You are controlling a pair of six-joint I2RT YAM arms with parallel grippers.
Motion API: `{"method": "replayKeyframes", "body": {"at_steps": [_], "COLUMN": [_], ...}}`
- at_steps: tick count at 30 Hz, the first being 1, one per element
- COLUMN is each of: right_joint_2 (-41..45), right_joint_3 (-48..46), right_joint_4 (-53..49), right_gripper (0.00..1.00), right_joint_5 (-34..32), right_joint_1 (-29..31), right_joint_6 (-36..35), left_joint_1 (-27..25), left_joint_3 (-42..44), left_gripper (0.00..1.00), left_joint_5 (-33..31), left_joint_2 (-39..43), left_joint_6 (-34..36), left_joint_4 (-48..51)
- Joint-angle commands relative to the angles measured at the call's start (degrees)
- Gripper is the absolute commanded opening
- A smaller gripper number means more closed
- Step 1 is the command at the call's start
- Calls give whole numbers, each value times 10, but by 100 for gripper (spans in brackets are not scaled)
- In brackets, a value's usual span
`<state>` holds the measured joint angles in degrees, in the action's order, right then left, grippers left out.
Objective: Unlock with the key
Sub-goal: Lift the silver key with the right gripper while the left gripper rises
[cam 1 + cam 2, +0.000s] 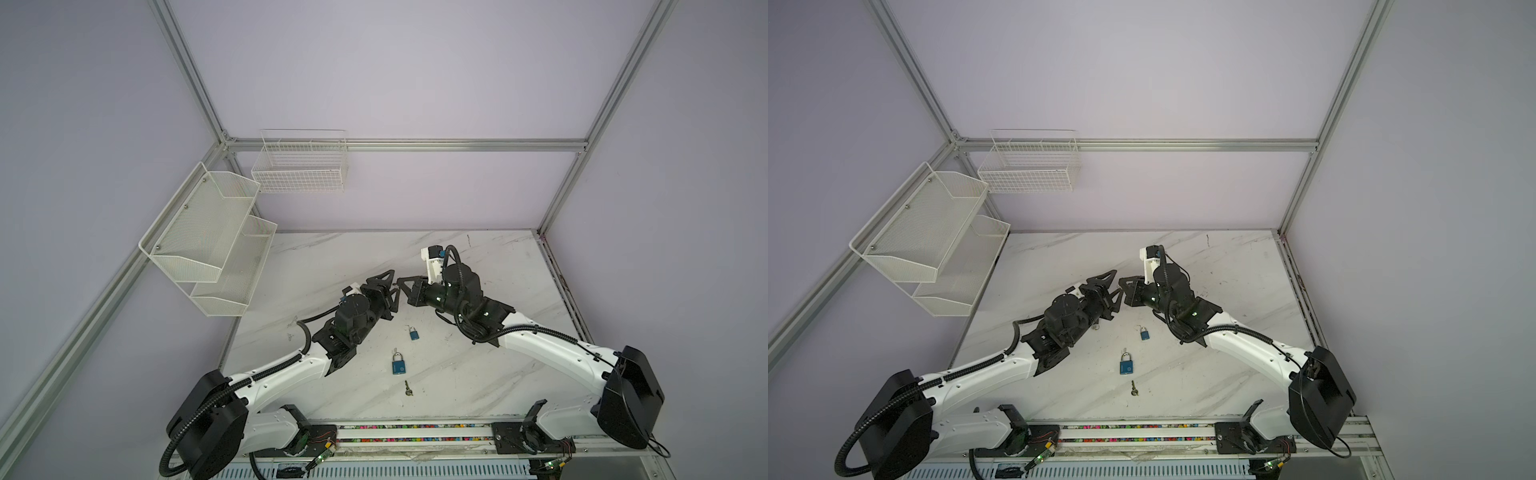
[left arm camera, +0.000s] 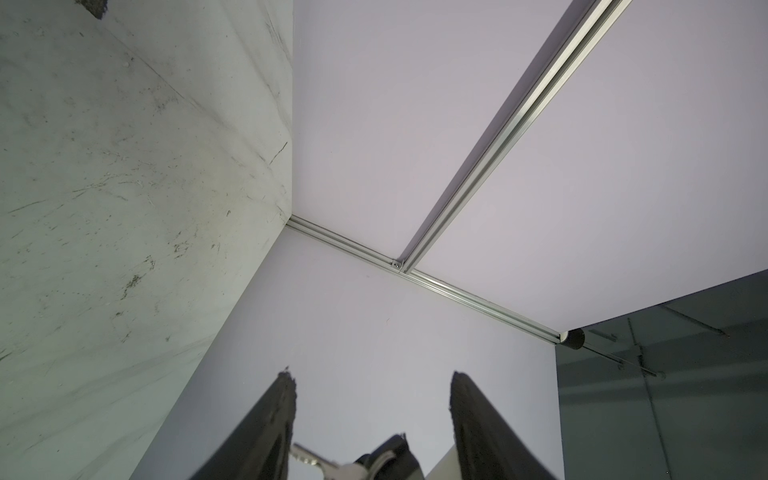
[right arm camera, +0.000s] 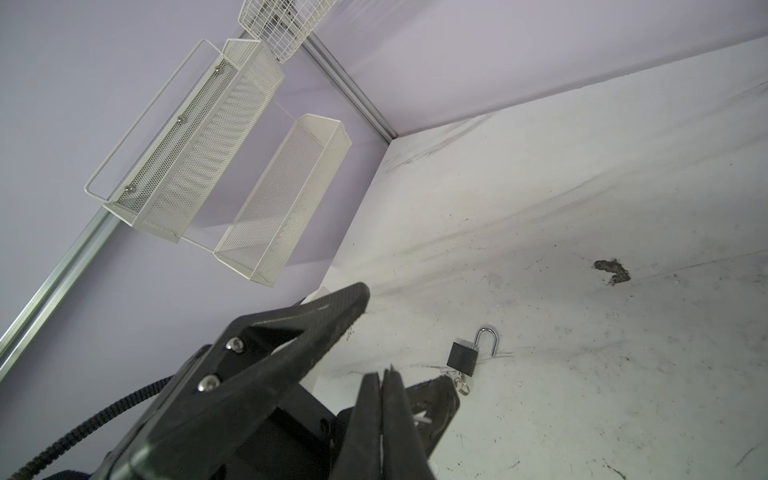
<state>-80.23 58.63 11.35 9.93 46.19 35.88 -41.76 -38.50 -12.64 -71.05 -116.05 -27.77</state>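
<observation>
- A key (image 1: 408, 388) lies on the surface (image 1: 478, 374), at 6 o'clock of the large blue padlock (image 1: 398, 363); the small blue padlock (image 1: 413, 333) lies at its 1 o'clock.
- A dark padlock (image 3: 462, 358), shackle open, lies near the hands.
- The left hand (image 2: 372, 378) is half open with a silver key (image 2: 306, 454) between its fingers; I cannot tell if it is gripped.
- The right hand (image 3: 383, 376) is pressed closed, its tip between those fingers.

Scuffed white marble-look table (image 1: 478, 374) is carrying, toward its front middle: small blue padlock (image 1: 414, 333) lying flat, larger blue padlock (image 1: 398, 364) lying just nearer the front, key (image 1: 408, 389) lying nearer still. Also a black padlock (image 3: 463, 357) is lying open-shackled, key ring (image 3: 461, 384) just beside it.
</observation>
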Motion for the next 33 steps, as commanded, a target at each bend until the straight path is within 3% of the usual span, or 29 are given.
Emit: {"method": "replayKeyframes", "body": {"at_steps": [1,9,20,33], "right_joint_2": [-10,11,2,42], "right_joint_3": [8,-9,-16,-23], "right_joint_4": [21,16,50,20], "right_gripper": [0,0,0,0], "right_joint_5": [3,-14,17,5], "right_joint_1": [7,8,8,8], "right_joint_6": [5,-4,-6,-23], "left_joint_1": [1,1,1,1], "left_joint_3": [21,28,25,29], "left_gripper": [60,58,60,41], "left_joint_5": [5,-7,-12,-26], "left_joint_2": [-5,-3,0,15], "left_joint_6": [-15,-20,-26,-18], "left_joint_4": [-43,-47,-58,-32]}}
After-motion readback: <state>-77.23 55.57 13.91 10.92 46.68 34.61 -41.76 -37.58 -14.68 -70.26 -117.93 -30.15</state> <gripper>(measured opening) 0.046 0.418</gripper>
